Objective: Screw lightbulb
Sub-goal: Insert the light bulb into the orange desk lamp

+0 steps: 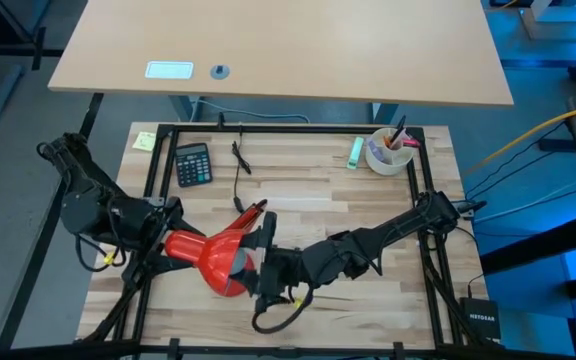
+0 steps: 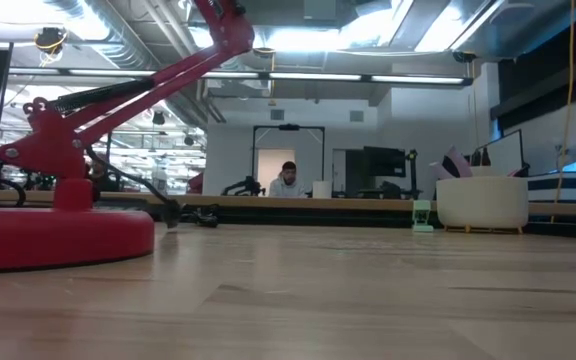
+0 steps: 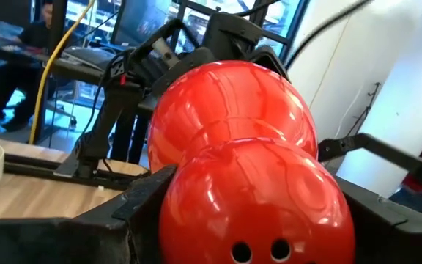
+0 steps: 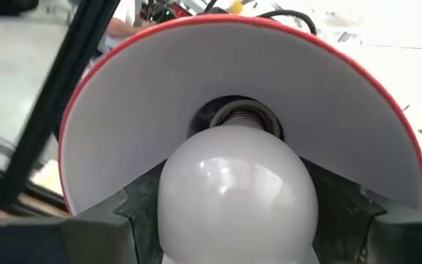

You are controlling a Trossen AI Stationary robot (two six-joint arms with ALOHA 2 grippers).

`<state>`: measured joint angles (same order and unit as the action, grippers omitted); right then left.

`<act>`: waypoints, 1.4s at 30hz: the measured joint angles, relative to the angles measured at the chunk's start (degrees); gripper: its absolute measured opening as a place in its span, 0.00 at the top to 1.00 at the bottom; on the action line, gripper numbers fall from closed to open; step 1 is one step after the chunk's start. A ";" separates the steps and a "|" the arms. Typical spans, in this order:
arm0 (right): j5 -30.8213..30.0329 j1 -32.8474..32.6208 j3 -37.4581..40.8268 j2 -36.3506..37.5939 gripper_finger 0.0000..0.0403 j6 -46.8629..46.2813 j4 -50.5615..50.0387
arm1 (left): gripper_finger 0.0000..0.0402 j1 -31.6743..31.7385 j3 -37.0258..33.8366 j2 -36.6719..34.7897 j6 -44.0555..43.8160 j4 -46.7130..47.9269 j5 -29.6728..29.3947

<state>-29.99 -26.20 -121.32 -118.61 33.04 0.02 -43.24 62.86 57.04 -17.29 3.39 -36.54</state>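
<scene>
Lightbulb (image 4: 237, 194): closest thing in the right wrist view, white and rounded, pinched between the right end effector's two dark fingers (image 4: 141, 202), its silvery screw base pointing into the socket (image 4: 234, 116).
Right end effector (image 1: 253, 262): closed on the lightbulb, reaching in from 3 o'clock to the shade's open mouth near the table's 6 o'clock edge.
Shade (image 4: 123, 125): red outside, white inside; its mouth faces the right arm.
Left end effector (image 3: 247, 213): clamped around the back of the red lamp head (image 3: 233, 147), coming from 9 o'clock, steadying it.
Lamp base (image 2: 48, 235): red disc sitting on the table (image 2: 368, 300), arm rising from it.
Progress: I'd judge the base is at the socket, threads maybe started; how deep it sits I cannot tell. Some thread shows, so turning is likely left, then letting go.
Risk: cross-threading if the lightbulb tilts against the socket.
Elsewhere: calculator (image 1: 192, 163) and a white cup of pens (image 1: 388, 150) toward 12 o'clock; a person sits far off in the room behind.
</scene>
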 joint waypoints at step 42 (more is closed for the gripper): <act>4.37 4.67 0.04 -0.14 0.29 -94.04 1.87 | 0.34 -0.96 0.08 -0.07 50.11 0.18 2.21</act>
<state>-25.62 -21.52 -121.27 -118.75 -61.00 1.89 -44.21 62.94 56.97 32.82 3.57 -34.33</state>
